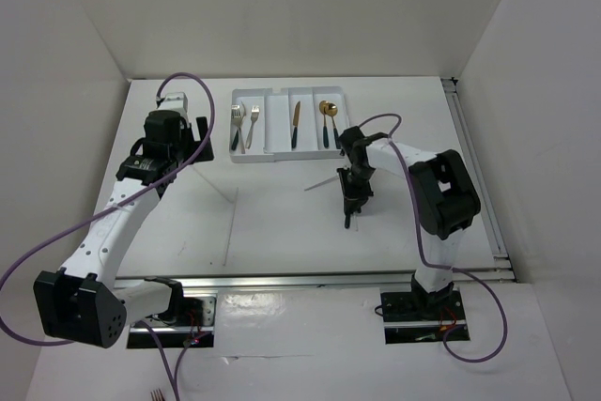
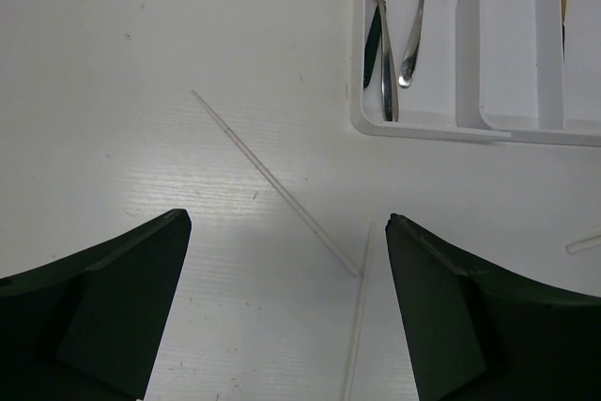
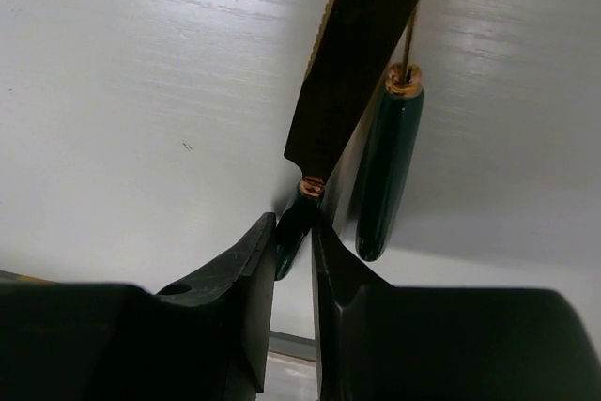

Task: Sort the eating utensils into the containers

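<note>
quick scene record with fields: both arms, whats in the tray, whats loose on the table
left end effector: open, empty, above two chopsticks
right end effector: shut on gold knife, gripping its green handle
beside held knife: second green-handled utensil, type unclear
tray: two forks in the left slot, dark-handled knife further right, two gold spoons in the right slot
table: two more chopsticks lie loose near the right arm
</note>
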Available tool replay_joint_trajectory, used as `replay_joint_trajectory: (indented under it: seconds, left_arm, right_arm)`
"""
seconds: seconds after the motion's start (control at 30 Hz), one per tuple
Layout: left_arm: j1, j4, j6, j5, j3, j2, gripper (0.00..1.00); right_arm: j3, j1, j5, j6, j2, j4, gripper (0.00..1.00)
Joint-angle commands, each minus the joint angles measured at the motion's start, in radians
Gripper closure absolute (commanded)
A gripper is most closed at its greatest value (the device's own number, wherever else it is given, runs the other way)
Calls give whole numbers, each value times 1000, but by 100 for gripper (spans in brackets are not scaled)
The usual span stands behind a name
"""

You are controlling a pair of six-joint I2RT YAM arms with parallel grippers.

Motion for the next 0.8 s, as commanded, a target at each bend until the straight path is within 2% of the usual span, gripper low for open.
replay_joint_trajectory:
  seconds: [0.0,0.27,0.57,0.77]
  left_arm:
    - [-4,32,11,-3,-1,-5,0]
    - [-4,32,11,39,8,18,0]
    - [-13,32,20,57,50,47,0]
    - [-13,32,20,57,50,47,0]
  right_arm:
    - [-5,-11,90,-48,-15,24,100]
    - [83,-11,-75,-93,-198,108,100]
    - [143,-2,-33,-103,-261,125,100]
    - [161,38,-115,-139,-269,318,100]
